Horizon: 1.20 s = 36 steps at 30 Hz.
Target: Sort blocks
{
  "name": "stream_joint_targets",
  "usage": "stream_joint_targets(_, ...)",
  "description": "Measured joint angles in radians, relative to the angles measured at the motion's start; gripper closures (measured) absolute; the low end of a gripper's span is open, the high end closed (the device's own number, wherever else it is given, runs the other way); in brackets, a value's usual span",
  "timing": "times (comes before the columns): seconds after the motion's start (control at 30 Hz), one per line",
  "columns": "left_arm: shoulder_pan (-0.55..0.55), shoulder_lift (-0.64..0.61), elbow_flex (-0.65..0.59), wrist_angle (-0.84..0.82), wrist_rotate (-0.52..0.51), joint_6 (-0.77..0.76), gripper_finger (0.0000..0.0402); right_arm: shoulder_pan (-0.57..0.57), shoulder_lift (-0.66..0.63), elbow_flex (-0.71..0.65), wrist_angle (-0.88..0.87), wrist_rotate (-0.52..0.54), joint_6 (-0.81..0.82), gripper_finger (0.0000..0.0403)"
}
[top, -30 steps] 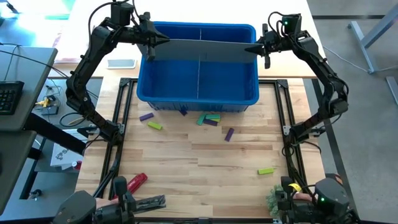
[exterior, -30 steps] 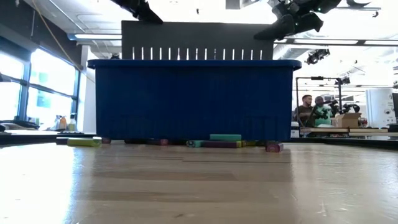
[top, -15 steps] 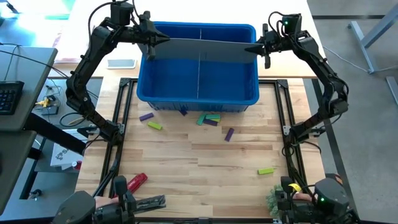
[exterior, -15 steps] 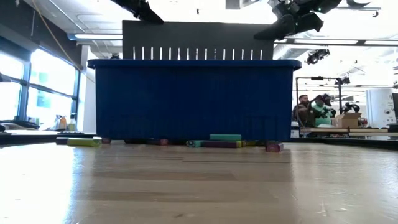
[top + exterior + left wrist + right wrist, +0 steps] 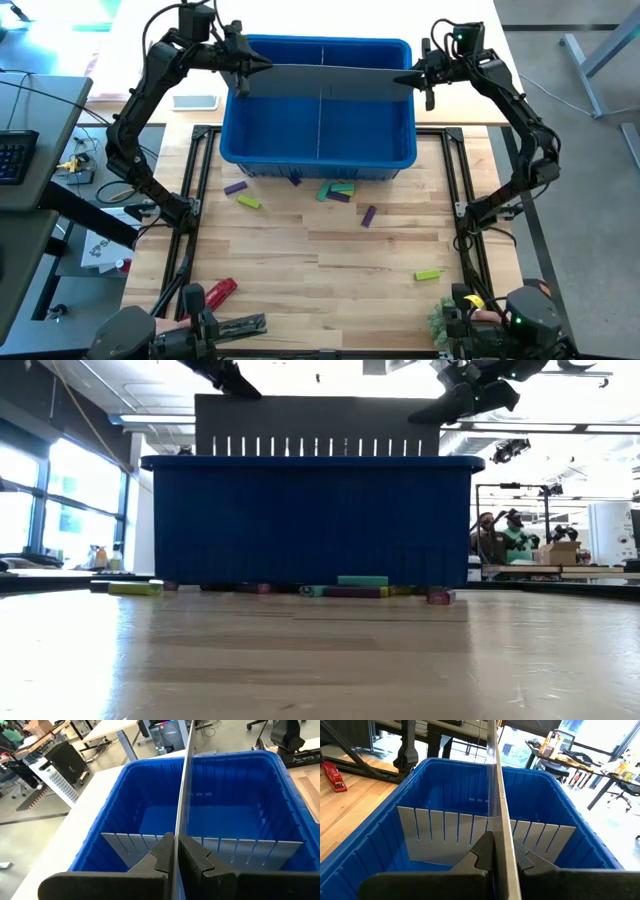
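High: left gripper (image 5: 262,67) and right gripper (image 5: 408,78) are pinching opposite ends of grey divider panel (image 5: 330,82) over blue bin (image 5: 318,152); blocks (image 5: 340,190) are lying on table (image 5: 330,270) in front.
Low: panel is sitting above bin rim.
Wrists: both clamped on panel edge.

Glossy blue plastic bin (image 5: 318,150), matt grey divider panel (image 5: 320,82), smooth pale wooden tabletop (image 5: 330,260).

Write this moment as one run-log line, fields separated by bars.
left gripper shut on divider | right gripper shut on divider | divider above bin | blocks on table
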Motion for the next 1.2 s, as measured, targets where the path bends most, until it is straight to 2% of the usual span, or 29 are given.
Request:
stream_joint_targets(0.67, 0.001, 0.079, 0.0, -0.004, 0.015, -0.011, 0.0401, -0.002, 0.0, 0.0, -0.018, 0.012, -0.008, 0.0403)
stream_joint_targets(1.2, 0.0, 0.079, -0.002, -0.002, 0.013, -0.008, 0.0401, -0.001, -0.003, 0.002, -0.019, -0.006, -0.016, 0.0403)
